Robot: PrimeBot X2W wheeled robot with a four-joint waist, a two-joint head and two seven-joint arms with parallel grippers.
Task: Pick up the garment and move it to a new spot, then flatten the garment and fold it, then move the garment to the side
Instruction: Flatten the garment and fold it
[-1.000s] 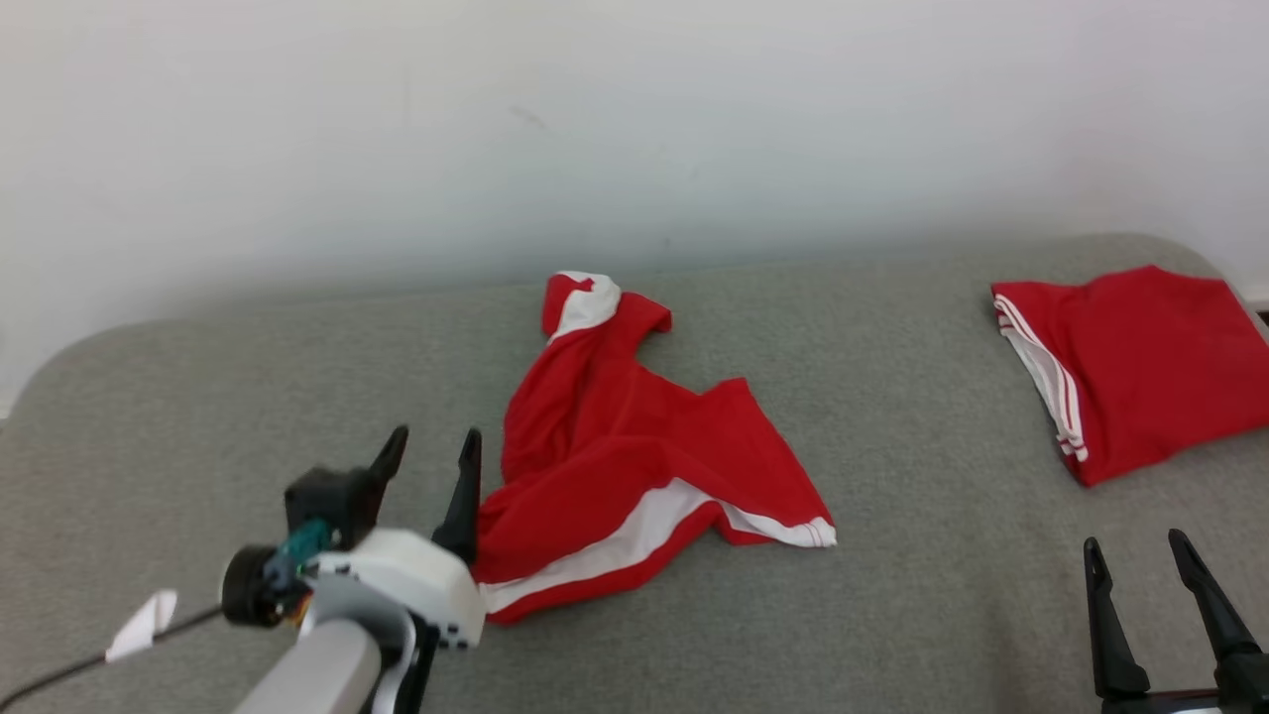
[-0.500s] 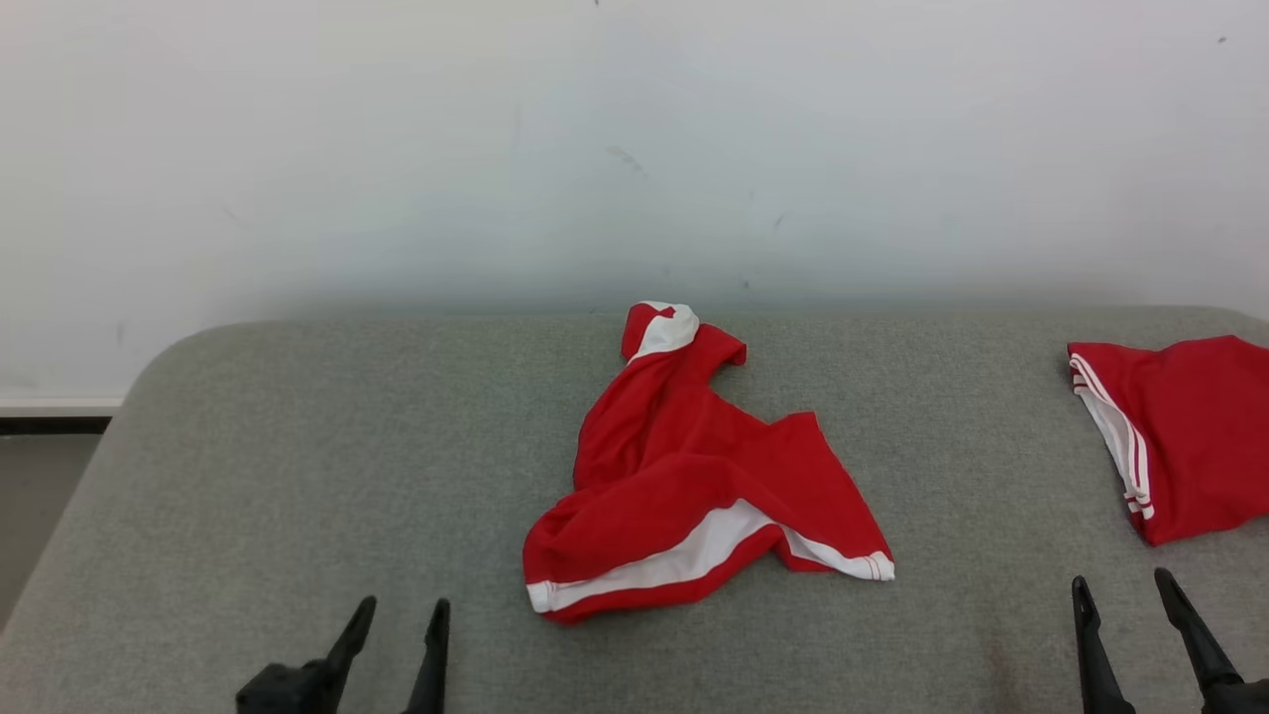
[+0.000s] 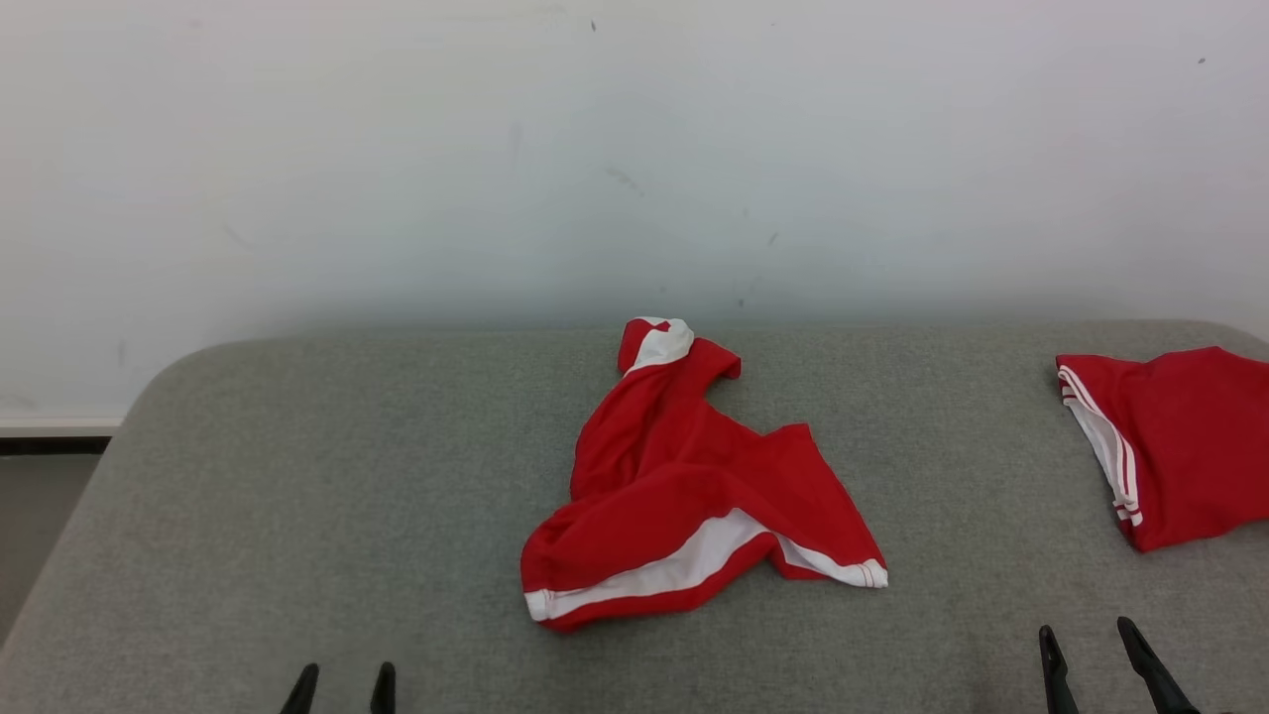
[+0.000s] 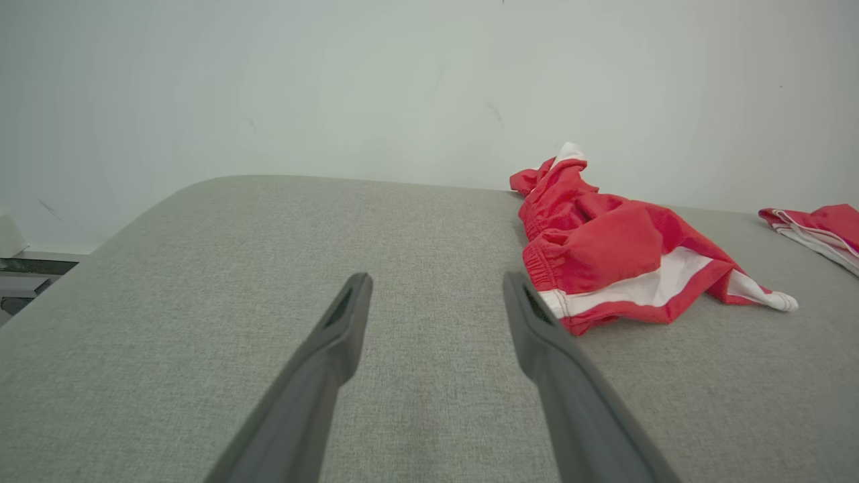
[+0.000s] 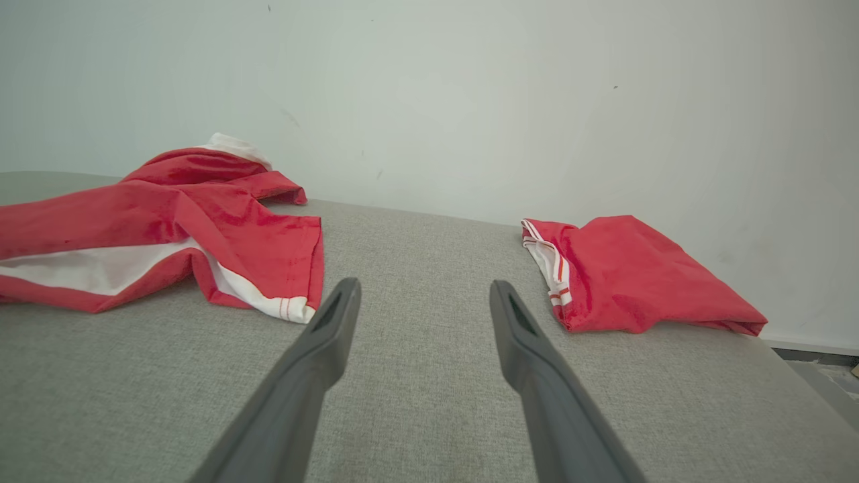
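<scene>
Two red garments are sitting on the grey tabletop, plus two pincers hanging over its near edge. The garment we care about is lying crumpled around the middle, reaching toward the far edge. It's red shorts-looking fabric with a white side stripe and white hem trim showing, all bunched and twisted. The second one, a folded piece, is resting by the right edge. The left pincer and the right pincer are both gaping wide, gripping nothing.
</scene>
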